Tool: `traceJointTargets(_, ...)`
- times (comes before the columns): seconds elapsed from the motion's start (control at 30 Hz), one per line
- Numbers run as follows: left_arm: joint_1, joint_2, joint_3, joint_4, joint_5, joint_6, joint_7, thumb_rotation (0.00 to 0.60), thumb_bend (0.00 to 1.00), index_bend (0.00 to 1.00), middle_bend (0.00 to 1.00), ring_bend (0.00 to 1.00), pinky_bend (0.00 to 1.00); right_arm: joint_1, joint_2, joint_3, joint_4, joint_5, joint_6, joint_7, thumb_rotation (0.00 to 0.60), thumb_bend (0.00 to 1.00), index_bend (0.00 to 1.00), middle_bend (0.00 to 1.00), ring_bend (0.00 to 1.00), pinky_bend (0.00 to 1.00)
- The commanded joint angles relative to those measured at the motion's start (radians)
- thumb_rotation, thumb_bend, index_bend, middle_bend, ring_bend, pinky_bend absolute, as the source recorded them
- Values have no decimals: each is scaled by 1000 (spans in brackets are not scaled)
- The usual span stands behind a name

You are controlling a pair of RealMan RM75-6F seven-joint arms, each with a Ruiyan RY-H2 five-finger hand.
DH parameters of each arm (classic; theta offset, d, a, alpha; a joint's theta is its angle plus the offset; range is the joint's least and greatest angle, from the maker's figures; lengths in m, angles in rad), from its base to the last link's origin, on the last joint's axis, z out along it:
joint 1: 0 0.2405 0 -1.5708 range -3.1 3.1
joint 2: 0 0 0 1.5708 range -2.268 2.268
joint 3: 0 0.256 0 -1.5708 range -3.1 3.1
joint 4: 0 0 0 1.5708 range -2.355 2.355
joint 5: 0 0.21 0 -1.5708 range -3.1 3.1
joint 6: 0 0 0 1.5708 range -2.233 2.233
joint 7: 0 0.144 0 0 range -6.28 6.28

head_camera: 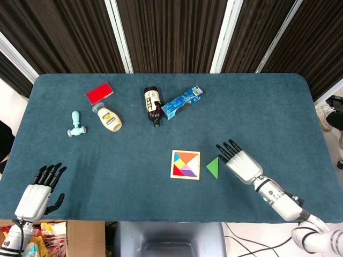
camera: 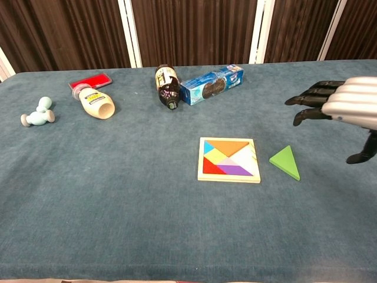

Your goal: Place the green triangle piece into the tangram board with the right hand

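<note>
The green triangle piece [head_camera: 213, 167] [camera: 285, 162] lies flat on the blue cloth just right of the square wooden tangram board [head_camera: 185, 164] [camera: 229, 160], which holds several coloured pieces. My right hand [head_camera: 239, 161] [camera: 341, 104] hovers above the cloth just right of the triangle, fingers spread toward it, holding nothing and apart from the piece. My left hand [head_camera: 37, 193] hovers open at the table's near left edge, seen only in the head view.
At the back lie a dark bottle [head_camera: 153, 104], a blue box [head_camera: 182, 103], a cream bottle [head_camera: 109, 118], a red flat case [head_camera: 99, 92] and a pale teal toy [head_camera: 76, 124]. A cardboard box [head_camera: 59, 238] sits below the near left edge.
</note>
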Motion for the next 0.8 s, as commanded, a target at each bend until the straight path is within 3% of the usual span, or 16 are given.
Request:
traceJointTargets(0.03,2,1,1,0,2,4,-1,600,467,0,0,0,5,24,-31,3,21,25,-26,-15,600,270,349,0,0,0)
traceJointTargets(0.43,2,1,-6,4,-8,5,-5,600,467,0,0,0,6,94,-131,-5,109,51,-81,-20,600,361,437,0,0,0)
traceJointTargets(0.8,6,8,-7,-2,-8,13,-10,600,465,0,0,0,6,136,-184,-20,157,92,-108,-39,600,394,455,0,0,0)
